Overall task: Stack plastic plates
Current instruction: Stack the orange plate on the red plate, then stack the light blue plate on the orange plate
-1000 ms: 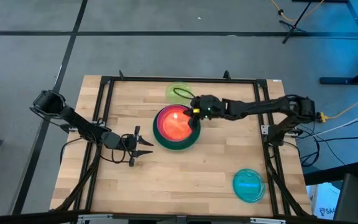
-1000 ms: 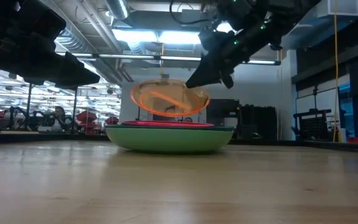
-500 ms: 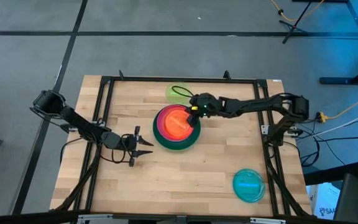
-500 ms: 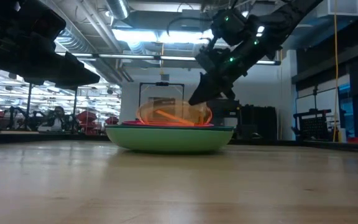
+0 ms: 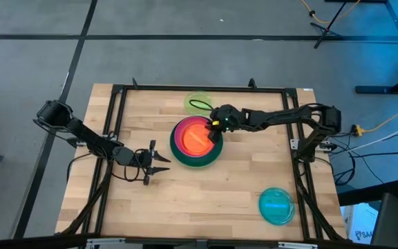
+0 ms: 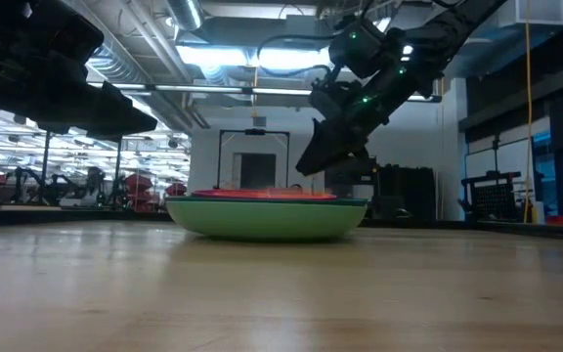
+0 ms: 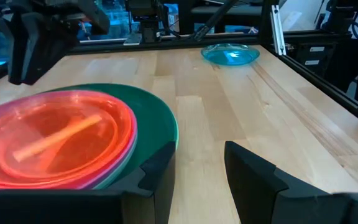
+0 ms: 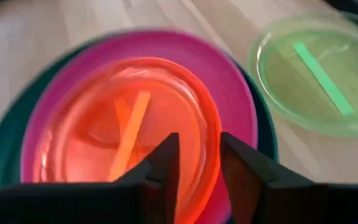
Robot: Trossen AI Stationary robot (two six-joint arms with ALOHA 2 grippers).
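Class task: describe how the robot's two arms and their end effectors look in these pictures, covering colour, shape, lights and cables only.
Both arms are dark, slim and jointed. The right end effector carries small green lights on its wrist and a thin black cable looping above it. The left end effector ends in two dark, pointed fingers with blocky, angular bases. Dark cables run along the left arm.

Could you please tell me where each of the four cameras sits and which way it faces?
High: overhead, straight down; both arms, stack.
Low: table height, level across; right gripper above stack.
Left wrist: on left arm, facing stack, teal plate; own fingers.
Right wrist: over orange plate, lime plate.
All share the stack.
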